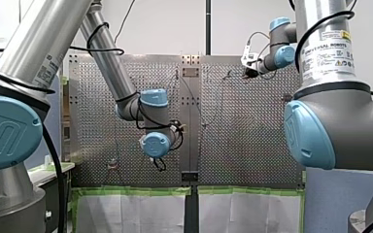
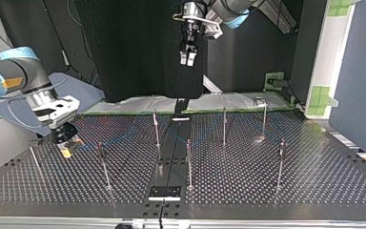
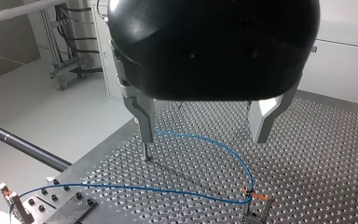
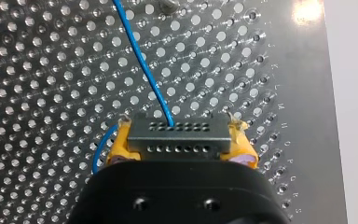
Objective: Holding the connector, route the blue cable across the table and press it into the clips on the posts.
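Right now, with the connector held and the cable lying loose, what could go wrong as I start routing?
The blue cable lies slack in loops, so it may snag a post when pulled. The connector sits between the right fingers only by its ends; a hard tug might twist it loose.

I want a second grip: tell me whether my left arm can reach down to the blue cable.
Probably yes: my left end effector hangs open above the blue cable, nothing between them, though a post stands close.
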